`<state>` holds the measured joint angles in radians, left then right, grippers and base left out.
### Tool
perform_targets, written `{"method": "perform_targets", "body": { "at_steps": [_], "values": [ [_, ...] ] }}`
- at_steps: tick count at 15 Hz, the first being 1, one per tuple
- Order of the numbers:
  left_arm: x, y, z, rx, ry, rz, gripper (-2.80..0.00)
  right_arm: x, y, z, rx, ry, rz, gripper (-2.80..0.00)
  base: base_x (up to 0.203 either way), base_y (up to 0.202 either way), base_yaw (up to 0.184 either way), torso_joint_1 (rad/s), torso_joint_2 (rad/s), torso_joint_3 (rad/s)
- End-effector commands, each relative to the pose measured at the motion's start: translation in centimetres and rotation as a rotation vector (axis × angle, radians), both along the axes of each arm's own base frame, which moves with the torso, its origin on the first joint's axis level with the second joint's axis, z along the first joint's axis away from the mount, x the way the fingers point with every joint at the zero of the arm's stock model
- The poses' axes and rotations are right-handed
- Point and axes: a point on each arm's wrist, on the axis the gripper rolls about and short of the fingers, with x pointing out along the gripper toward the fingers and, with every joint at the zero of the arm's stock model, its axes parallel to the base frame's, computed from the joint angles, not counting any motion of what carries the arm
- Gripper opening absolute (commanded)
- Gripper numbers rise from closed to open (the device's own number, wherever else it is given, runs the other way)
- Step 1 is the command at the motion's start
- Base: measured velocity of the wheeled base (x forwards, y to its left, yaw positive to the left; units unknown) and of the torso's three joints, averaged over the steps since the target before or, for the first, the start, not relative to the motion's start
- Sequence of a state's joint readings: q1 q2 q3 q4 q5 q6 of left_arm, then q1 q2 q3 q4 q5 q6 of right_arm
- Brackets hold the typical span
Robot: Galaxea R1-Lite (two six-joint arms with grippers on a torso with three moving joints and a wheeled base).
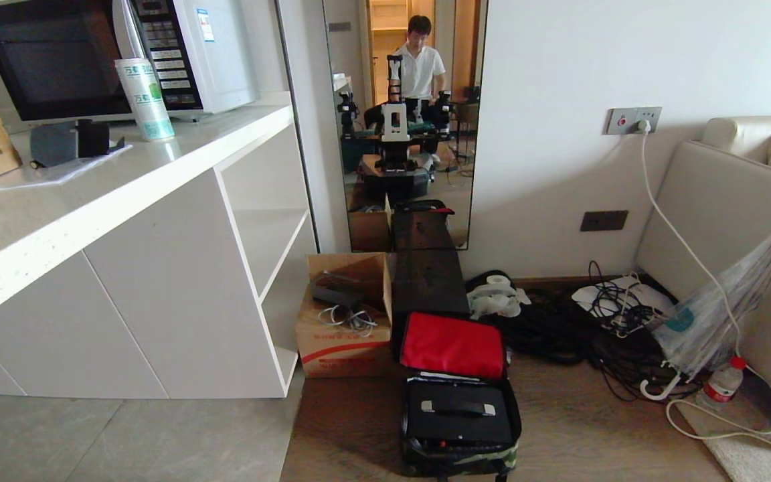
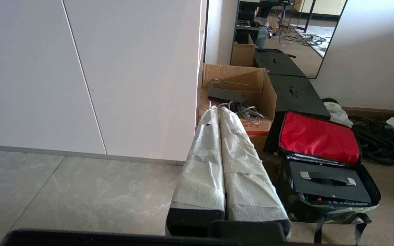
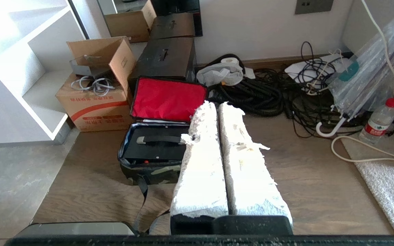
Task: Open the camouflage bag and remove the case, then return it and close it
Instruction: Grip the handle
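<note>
Lying on the wooden floor point(image 1: 559, 428) is the soft green-and-black camouflage bag point(image 1: 456, 458), with its red-lined lid point(image 1: 452, 345) flipped back against a tall black box point(image 1: 427, 284). That leaves the top wide open, so the flat black hard case point(image 1: 459, 412) can be lifted straight up by its black handle with silver ends point(image 1: 458, 408).

The left claw point(image 2: 219, 114) is shut, its two white-wrapped fingers point(image 2: 200, 171) pressed side by side, holding nothing. The bag sits near it, off to one side and lower down. The right claw point(image 3: 217, 107) is shut and empty too, and the bag sits just beside and below its tips. Both claws look parked, I think, waiting to start.

Counting: one bag, one case, one handle, two claws. Nearby stands one brown cardboard box point(image 1: 345, 314), one clear folded umbrella point(image 1: 720, 314) and one plastic water bottle point(image 1: 720, 385).
</note>
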<state>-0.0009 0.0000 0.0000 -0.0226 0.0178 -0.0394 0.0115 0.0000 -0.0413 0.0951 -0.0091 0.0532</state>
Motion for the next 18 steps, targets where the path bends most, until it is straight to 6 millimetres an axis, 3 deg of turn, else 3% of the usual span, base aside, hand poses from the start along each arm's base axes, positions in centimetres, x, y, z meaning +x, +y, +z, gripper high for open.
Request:
{"method": "perform_targets", "body": {
  "at_steps": [1,18],
  "values": [
    [0.07,0.00,-0.25,-0.001,0.009,0.000,-2.80,0.01,0.00,0.01,0.000,0.001,0.001,-2.80,0.000,0.000,0.000,0.000,0.00,0.000],
    [0.07,0.00,-0.25,-0.001,0.008,0.001,-2.80,0.00,0.00,0.00,0.000,0.000,0.001,-2.80,0.000,0.000,0.000,0.000,0.00,0.000]
  ]
}}
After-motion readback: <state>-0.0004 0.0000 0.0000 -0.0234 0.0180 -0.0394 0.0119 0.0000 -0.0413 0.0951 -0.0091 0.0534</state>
